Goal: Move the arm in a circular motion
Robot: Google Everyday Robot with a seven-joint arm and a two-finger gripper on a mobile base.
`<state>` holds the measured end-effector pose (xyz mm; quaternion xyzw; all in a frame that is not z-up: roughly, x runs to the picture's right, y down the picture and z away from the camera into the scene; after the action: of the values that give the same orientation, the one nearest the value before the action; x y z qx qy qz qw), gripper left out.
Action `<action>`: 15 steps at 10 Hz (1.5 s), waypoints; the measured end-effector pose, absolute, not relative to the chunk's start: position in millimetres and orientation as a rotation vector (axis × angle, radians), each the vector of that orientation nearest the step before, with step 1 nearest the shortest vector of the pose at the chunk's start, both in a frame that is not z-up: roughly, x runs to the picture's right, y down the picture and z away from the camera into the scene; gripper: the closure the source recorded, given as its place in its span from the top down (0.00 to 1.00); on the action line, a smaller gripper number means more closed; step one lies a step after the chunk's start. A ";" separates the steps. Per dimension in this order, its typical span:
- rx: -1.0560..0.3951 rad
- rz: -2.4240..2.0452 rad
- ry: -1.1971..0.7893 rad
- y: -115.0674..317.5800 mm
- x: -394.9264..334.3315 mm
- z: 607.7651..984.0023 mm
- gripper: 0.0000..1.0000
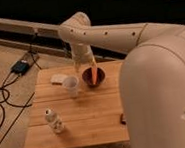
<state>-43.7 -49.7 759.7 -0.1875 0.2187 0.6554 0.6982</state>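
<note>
The arm (pixel 113 36) rose from a very broad cream-white segment that filled the lower right of the view; from there a thick tubular link ran up and to the left, dotted with small dark holes, to a rounded joint high above the far edge of the surface (pixel 94 121); at that joint it bent sharply and a shorter link dropped almost straight down. The gripper (pixel 81 67) hung at the end of this vertical link, high over the far part of the wooden surface; whether it was open or closed could not be told, and nothing could be seen held in it.

Just beside the gripper, on the side of the arm's big base, sat a dark bowl (pixel 94 78) with an orange object (pixel 94 74) leaning inside it; whether the gripper touched the bowl's rim could not be told. Just in front of the gripper, nearer the camera, stood a pale translucent cup (pixel 71 86), upright. On the gripper's other side from the bowl, near the surface's far corner, lay a flat white piece (pixel 58 79). Well in front of the gripper, toward the near edge, was a small pale bottle (pixel 53 120); a small dark item (pixel 123 119) showed at the edge of the broad arm segment, mostly hidden by it.

Beyond the surface, on the carpeted floor, a black box (pixel 20 66) lay with dark cables (pixel 3 96) trailing from it.
</note>
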 end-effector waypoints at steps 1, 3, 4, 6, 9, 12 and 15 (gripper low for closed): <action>-0.421 1.446 0.482 -52.1 -52.0 761.9 0.65; -0.435 1.385 0.463 -55.8 -83.1 766.6 0.65; -0.443 1.349 0.456 -53.6 -98.2 767.5 0.65; -0.462 1.289 0.444 -45.0 -122.5 766.3 0.65; -0.512 1.209 0.438 -13.4 -149.1 759.6 0.65; -0.574 1.196 0.435 24.3 -150.9 750.0 0.65; -0.630 1.242 0.436 59.4 -133.4 737.0 0.65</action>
<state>-133.4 59.4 737.0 -0.2878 0.1992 0.5672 0.7455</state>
